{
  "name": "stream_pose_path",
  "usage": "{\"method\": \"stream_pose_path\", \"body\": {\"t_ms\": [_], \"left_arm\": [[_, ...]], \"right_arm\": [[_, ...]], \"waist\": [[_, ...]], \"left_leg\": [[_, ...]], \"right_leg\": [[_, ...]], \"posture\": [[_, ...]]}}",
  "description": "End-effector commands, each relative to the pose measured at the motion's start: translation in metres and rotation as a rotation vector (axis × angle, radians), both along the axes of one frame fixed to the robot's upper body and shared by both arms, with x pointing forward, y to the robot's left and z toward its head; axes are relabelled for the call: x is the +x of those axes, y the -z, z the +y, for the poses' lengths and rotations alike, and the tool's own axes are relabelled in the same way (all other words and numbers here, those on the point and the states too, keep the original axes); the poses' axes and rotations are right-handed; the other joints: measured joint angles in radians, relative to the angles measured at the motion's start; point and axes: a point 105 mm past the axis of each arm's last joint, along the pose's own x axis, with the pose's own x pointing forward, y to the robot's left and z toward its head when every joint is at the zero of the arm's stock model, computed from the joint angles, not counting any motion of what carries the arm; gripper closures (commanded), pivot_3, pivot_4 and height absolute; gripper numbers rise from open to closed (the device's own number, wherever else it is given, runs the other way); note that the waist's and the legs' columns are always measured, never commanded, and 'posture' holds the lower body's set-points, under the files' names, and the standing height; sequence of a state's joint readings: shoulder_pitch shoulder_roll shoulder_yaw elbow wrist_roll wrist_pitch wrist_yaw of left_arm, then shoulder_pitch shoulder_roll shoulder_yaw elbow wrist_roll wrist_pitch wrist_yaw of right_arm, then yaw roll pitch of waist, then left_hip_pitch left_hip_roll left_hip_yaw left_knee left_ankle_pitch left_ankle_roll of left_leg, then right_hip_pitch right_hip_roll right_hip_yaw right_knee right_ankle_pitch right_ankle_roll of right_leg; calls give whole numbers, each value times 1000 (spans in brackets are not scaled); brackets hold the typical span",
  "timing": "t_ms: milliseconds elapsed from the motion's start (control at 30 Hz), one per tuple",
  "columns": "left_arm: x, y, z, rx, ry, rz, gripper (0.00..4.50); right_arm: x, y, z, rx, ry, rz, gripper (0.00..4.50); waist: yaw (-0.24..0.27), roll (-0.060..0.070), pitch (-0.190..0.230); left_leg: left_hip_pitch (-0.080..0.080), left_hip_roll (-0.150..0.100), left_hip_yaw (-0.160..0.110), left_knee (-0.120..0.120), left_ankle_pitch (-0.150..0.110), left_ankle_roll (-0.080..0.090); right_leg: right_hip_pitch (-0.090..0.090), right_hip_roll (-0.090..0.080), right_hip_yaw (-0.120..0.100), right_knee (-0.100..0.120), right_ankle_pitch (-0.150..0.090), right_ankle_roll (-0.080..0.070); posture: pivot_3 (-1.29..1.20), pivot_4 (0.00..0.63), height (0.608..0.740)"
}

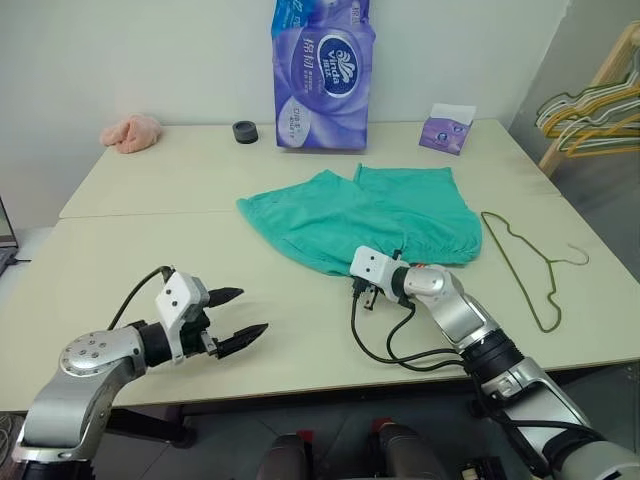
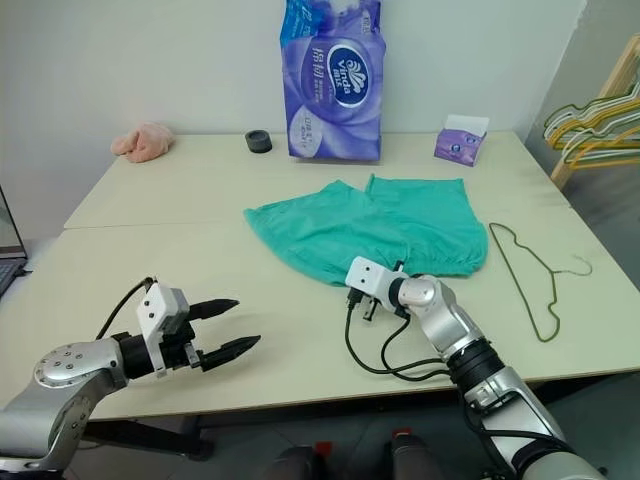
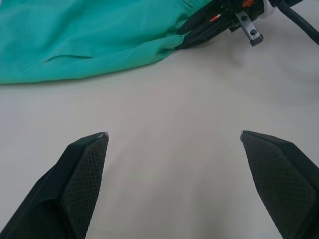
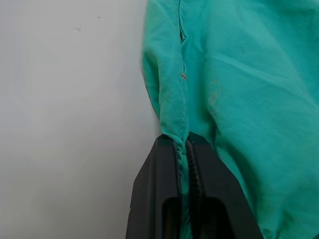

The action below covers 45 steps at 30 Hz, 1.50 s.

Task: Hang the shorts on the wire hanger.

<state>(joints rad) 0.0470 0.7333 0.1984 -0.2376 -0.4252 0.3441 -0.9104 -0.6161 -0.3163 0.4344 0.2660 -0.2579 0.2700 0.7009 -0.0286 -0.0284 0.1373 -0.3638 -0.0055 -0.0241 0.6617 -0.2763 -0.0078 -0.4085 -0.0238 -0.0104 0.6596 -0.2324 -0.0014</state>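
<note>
The counter, a pale surface made of two tops pushed together, is seen to carry everything the task needs, and little of the task can be judged done. The shorts are spread flat near the middle of the counter, their gathered waistband edge turned toward the robot, and no part of them is yet lifted clear of the surface or threaded onto anything. The wire hanger is laid flat to the right of the shorts, near them but apart from the fabric, its hook pointing away to the right; it is untouched by either arm. The right gripper is set at the near edge of the shorts, and its jaws are pressed together on a fold of the teal hem, so a first pinch on the garment is judged to be made. The left gripper is held above bare counter well to the left of the shorts, its jaws spread wide and empty. What is left appears to be nearly everything: the shorts are to be raised, the hanger is to be picked up or steadied, and the fabric is to be draped over the wire. A purple tissue pack and a small pink cloth stand at the far edge, uninvolved.
</note>
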Motion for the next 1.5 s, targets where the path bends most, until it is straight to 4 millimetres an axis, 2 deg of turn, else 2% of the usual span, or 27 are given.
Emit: {"method": "stream_pose_path", "body": {"t_ms": [33, 233, 367, 633, 800, 1000, 1100, 1200, 1300, 1433, 1500], "left_arm": [[14, -11, 6, 68, -29, -116, 0], [42, -31, 9, 190, -48, -354, 0], [60, -37, 2, 269, -38, -490, 0], [86, -42, -7, 357, -30, -640, 0], [99, -28, -10, 427, -11, -646, 0], [118, -25, -1, 512, -66, -674, 0], [126, -26, 11, 564, -112, -688, 0], [128, -23, 13, 604, -94, -693, 588], [125, -15, 11, 642, -29, -680, 1447], [106, 20, 18, 755, 173, -519, 2709], [98, 30, 23, 777, 232, -449, 3352]], "right_arm": [[-7, -31, 1, 38, -71, -48, 4474], [-32, -65, -11, 53, -171, -32, 4474], [-49, -85, -11, 75, -226, -19, 4474], [-71, -88, -9, 67, -275, 9, 4474], [-83, -94, -6, 68, -310, 10, 4474], [-95, -98, -9, 67, -332, 27, 4474], [-101, -100, -14, 63, -334, 42, 4474], [-104, -101, -17, 61, -332, 50, 4500], [-105, -101, -18, 58, -326, 53, 4500], [-100, -101, -26, 42, -300, 48, 4500], [-98, -100, -30, 29, -291, 47, 4500]], "waist": [[-2, 0, 0], [-2, 0, 0], [-4, 1, 0], [-9, 0, 2], [-19, 0, 2], [-30, -2, 4], [-35, -3, 5], [-43, -3, 5], [-51, -3, 6], [-60, -3, 7], [-62, -3, 8]], "left_leg": [[0, 0, 0, 0, 0, 0], [-1, 0, 0, 0, 0, 0], [-1, 0, 0, 0, 0, 0], [-1, 1, 0, 0, 0, 0], [-1, 1, 0, 0, -1, 0], [-1, 1, -1, 0, -1, 0], [-1, 1, 0, 0, -1, 0], [-1, 1, 0, 0, -1, 0], [-1, 1, 0, -1, -2, 0], [-1, 1, 0, -1, -2, 0], [-1, 1, 0, -1, -3, 0]], "right_leg": [[0, 0, 0, 0, 0, 0], [-1, 0, -1, 0, 0, 0], [-1, 0, 0, -1, 0, 0], [-1, 0, -1, -1, 0, 0], [-1, 0, -1, -1, 0, 1], [-1, 0, -1, -1, -3, 5], [-1, 0, -1, -1, -3, 5], [-1, 0, -2, -1, -3, 5], [-1, 0, -2, -1, -3, 6], [-2, -1, -2, -1, -3, 6], [-2, -1, -2, -1, -3, 6]], "posture": [[-64, 104, 740], [-84, 105, 740], [-105, 111, 740], [-141, 120, 740], [-161, 122, 740], [-181, 125, 740], [-188, 127, 740], [-198, 129, 740], [-201, 131, 740], [-201, 132, 740], [-197, 130, 740]]}}
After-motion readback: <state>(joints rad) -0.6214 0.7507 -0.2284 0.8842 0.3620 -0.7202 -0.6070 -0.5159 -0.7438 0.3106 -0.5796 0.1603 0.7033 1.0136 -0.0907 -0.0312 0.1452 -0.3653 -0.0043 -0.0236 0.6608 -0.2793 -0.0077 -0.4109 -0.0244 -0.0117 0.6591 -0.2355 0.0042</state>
